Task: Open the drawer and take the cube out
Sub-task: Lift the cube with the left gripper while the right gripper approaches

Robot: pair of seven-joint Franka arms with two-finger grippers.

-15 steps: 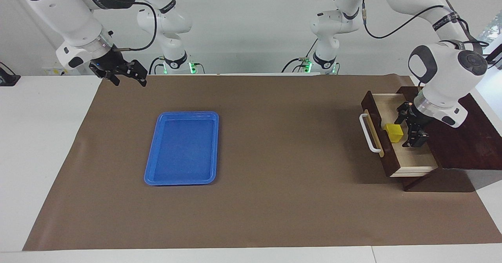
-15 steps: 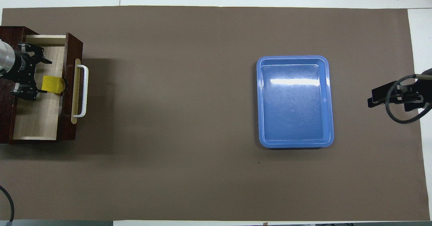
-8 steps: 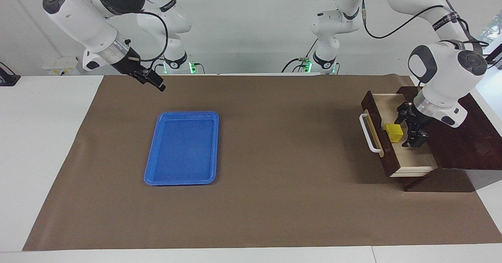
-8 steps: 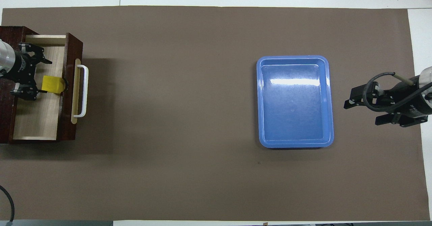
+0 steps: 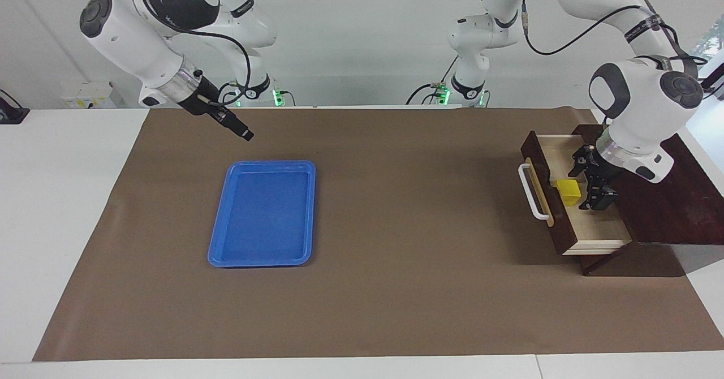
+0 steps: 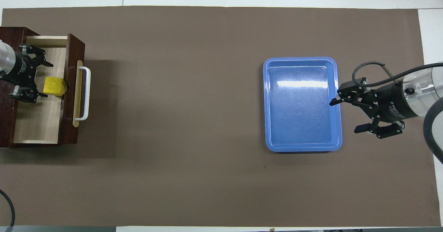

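Note:
The dark brown drawer is pulled out of its wedge-shaped box, with its white handle toward the middle of the table. The yellow cube sits inside it against the drawer front. It also shows in the overhead view. My left gripper reaches down into the drawer, open, with its fingers spread wider than the cube and their tips at the cube's edge. My right gripper is open and empty, raised over the tray's edge at the right arm's end.
A flat blue tray lies on the brown mat toward the right arm's end of the table. The drawer's pale floor is bare beside the cube.
My right arm has swung its gripper from the mat's edge in toward the blue tray. My left gripper has stayed in the drawer and the cube has shifted slightly.

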